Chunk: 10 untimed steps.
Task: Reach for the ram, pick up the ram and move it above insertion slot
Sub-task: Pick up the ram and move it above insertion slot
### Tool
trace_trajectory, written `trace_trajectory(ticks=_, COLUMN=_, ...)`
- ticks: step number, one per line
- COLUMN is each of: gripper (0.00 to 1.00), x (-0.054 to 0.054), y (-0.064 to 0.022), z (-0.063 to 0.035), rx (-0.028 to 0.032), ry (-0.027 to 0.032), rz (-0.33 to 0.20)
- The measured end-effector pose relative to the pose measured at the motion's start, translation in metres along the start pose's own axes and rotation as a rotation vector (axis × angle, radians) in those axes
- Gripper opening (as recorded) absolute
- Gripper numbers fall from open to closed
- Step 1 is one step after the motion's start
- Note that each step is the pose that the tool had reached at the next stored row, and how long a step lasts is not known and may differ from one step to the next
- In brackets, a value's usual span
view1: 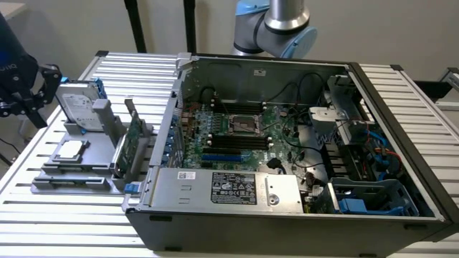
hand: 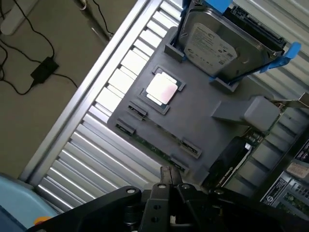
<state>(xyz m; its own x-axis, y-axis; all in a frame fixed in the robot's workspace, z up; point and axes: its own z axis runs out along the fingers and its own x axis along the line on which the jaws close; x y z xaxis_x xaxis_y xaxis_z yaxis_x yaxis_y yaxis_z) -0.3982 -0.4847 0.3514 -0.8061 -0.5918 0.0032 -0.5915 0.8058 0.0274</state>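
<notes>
Gripper (hand: 170, 176): jaws drawn narrow, nothing between them, poised over the near edge of the grey fixture (hand: 203, 116). In the exterior view it hangs at ten o'clock of that fixture.

The ram (hand: 150, 146): stands on its long edge in the fixture's outer slot between black clips, well below the gripper's fingertips. It is on the side of the processor (hand: 162, 89) away from the hard drive (hand: 217, 46), which stands on edge in a blue bracket.

The open computer case (view1: 401, 161) sits at three o'clock of the fixture on the slatted table (hand: 91, 140).
</notes>
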Motion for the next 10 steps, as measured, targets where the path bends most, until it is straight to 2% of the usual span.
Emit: trace_trajectory(ticks=10, gripper=0.11, x=0.0000, y=0.0000, z=-0.0001, rx=0.0006, ry=0.0051, rz=-0.181)
